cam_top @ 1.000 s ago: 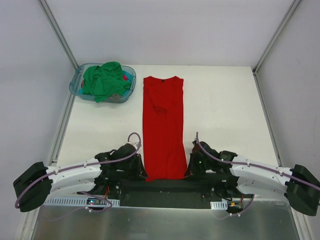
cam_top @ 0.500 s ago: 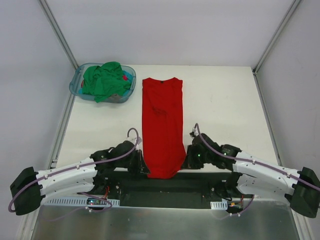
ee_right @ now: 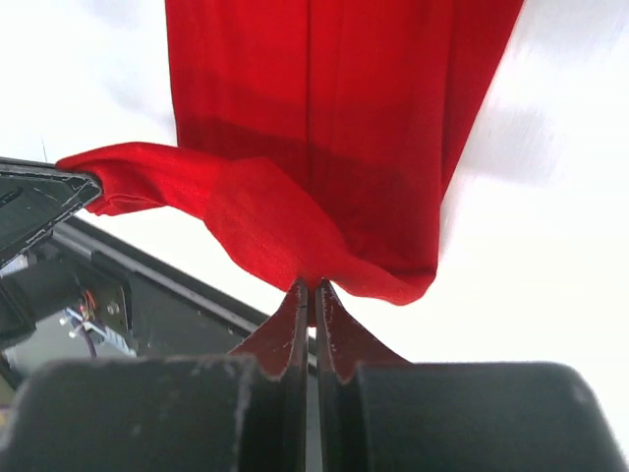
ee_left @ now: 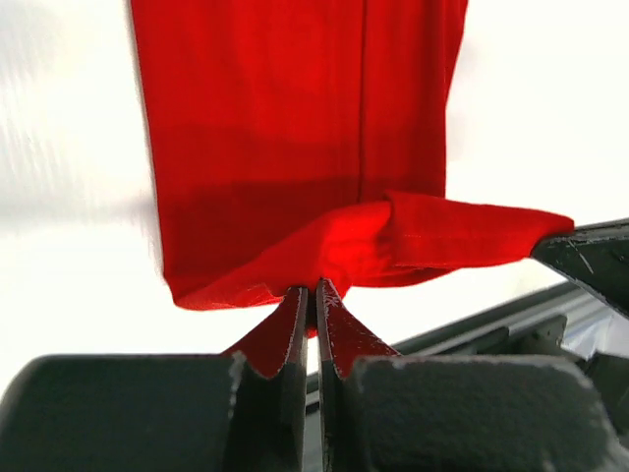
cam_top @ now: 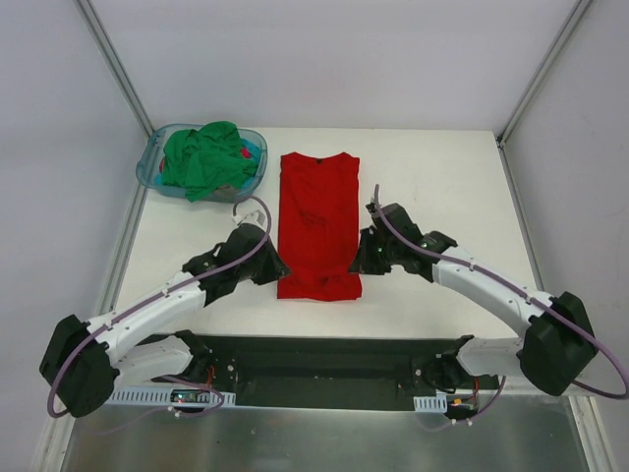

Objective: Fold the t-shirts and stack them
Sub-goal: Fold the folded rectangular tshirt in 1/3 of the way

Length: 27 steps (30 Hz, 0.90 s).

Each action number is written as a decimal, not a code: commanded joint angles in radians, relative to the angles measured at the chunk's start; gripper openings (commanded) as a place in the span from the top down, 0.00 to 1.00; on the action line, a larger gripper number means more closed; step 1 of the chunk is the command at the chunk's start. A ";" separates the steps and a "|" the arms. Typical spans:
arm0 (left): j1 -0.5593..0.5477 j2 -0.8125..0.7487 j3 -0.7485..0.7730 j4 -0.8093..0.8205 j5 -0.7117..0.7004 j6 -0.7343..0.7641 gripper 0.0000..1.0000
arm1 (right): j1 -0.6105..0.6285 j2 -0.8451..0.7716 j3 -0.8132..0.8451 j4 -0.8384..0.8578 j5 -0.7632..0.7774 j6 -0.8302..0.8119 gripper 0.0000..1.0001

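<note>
the red t-shirt [cam_top: 316,211] lies on the white table [cam_top: 442,197] as a long narrow strip, collar end toward the far edge, about midway between the two arms. its near end is raised off the table and doubled over the part that lies flat. the left claw [cam_top: 279,272] is clamped tight on the left corner of that near hem. in the left wrist view its fingers [ee_left: 280,339] pinch a fold of red cloth with no gap between them, and the hem sags across to the right, where the other arm's dark tip holds it. the right claw [cam_top: 358,265] is clamped in the same way on the right corner. in the right wrist view its fingers [ee_right: 334,334] meet on a bunched tip of red fabric, and the lifted hem stretches away to the left claw at the left edge of that view. the flat cloth under the raised hem is in shadow. the green t-shirt [cam_top: 204,157] sits crumpled in the translucent blue basket [cam_top: 147,172] at the far left corner of the table, well apart from the red one
</note>
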 commanded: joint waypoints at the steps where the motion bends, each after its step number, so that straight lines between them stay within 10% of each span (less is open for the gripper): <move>1: 0.066 0.092 0.097 0.043 -0.014 0.113 1.00 | -0.046 0.073 0.100 0.053 0.030 -0.075 0.99; 27: 0.336 0.551 0.377 0.141 0.191 0.236 1.00 | -0.275 0.475 0.365 0.173 -0.087 -0.167 0.99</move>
